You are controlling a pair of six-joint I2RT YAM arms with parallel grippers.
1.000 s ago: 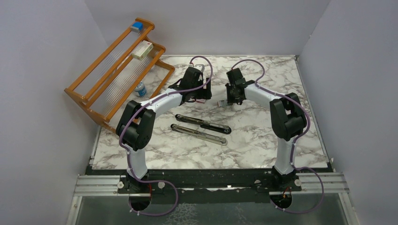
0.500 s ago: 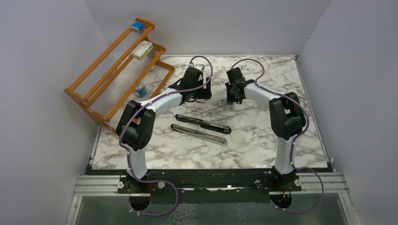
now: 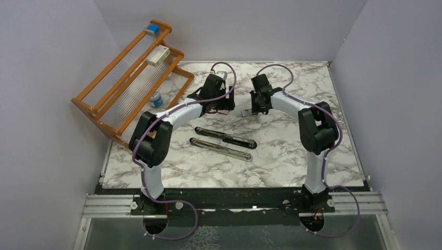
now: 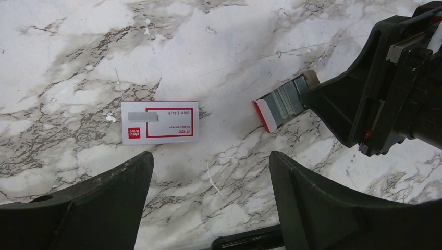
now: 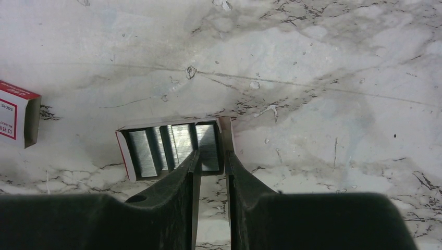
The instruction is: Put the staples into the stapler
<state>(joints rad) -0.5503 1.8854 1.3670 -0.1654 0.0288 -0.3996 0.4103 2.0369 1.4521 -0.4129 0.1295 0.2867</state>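
Looking down from the top, the slim black stapler (image 3: pixel 229 139) is lying open on the white marble table (image 3: pixel 292 151). Left wrist: the left claw (image 4: pixel 211 159) is hanging wide open, empty, near a small red-and-white packet (image 4: pixel 160 122). Right wrist: the right claw (image 5: pixel 212 154) is part open over the small tray (image 5: pixel 121 151), silver-grey staples (image 5: pixel 172 143) inside.

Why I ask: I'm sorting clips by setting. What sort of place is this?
Likely a robotics lab cell: robot arms bolted to an aluminium rail, a marble-look table walled by plain white panels.
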